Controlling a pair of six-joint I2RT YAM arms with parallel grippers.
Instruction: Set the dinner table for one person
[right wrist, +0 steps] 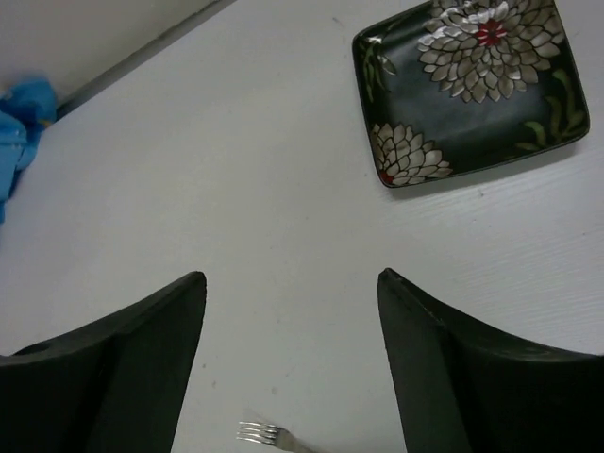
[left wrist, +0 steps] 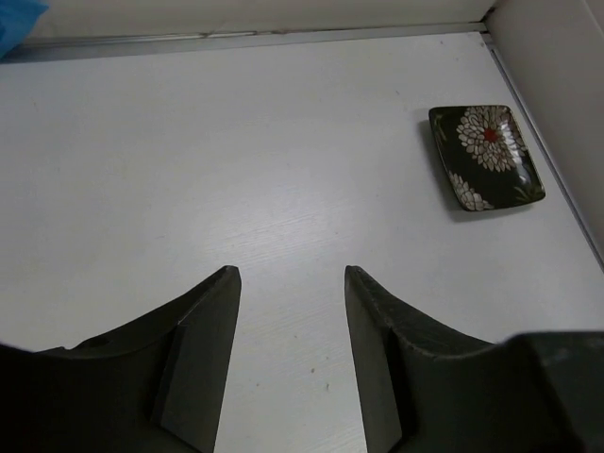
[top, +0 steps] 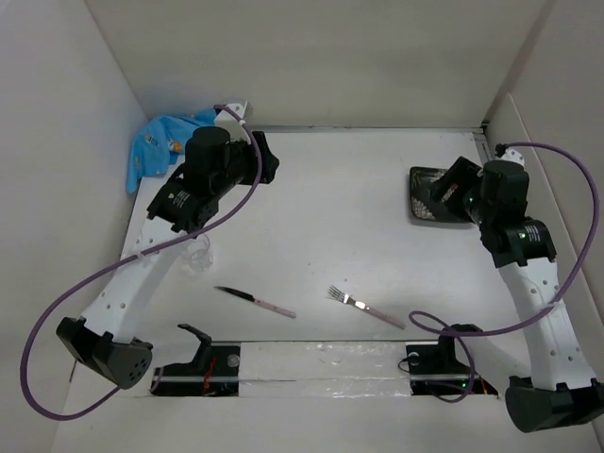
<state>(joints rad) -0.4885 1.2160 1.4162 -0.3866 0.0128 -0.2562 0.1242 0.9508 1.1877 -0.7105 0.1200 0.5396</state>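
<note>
White matte tabletop (top: pixel 340 217) spans the overhead view; knife (top: pixel 255 301) and fork (top: pixel 366 307) lie loose near the front, likely unplaced, blue cloth (top: pixel 156 146) bunched far-left. Left wrist: left claw (left wrist: pixel 291 274) part open, empty, over the tabletop, floral plate (left wrist: pixel 486 156) well apart. Right wrist: right claw (right wrist: pixel 291 276) wide, empty, near the plate, probably lining up for it.

Matte white dinner table (top: pixel 321 217); glossy glazed plate (top: pixel 425 198) at two o'clock (floral pattern); shiny metal fork (top: pixel 368 310); blue cloth (top: pixel 160 142) at ten o'clock.
</note>
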